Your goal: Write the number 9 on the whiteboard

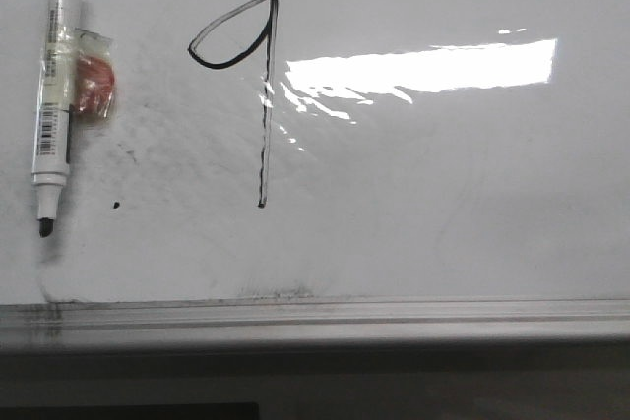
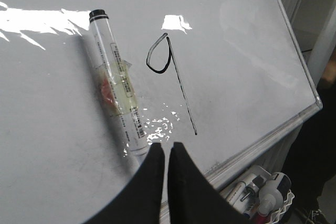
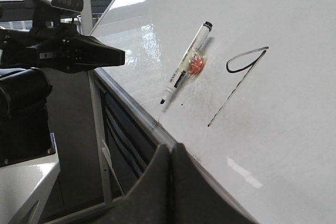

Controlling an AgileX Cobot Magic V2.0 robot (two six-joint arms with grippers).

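Note:
The number 9 (image 1: pixel 266 105) is drawn in thin black marker on the whiteboard (image 1: pixel 443 194), with a narrow slanted loop and a long straight stem. It also shows in the left wrist view (image 2: pixel 181 85) and the right wrist view (image 3: pixel 236 88). A white marker pen (image 1: pixel 54 76) with a black cap sticks to the board left of the digit, uncapped tip downward, with tape and a red piece on its barrel. My left gripper (image 2: pixel 167 145) is shut and empty, just off the board below the pen's tip end. My right gripper (image 3: pixel 171 145) is shut and empty near the board's lower rail. Neither gripper shows in the front view.
A small black dot (image 1: pixel 116 206) lies between the pen and the digit's stem. A grey metal rail (image 1: pixel 315 314) runs along the board's lower edge. A tray with several markers (image 2: pixel 262 192) hangs below the rail. The left arm (image 3: pixel 79 53) reaches toward the board.

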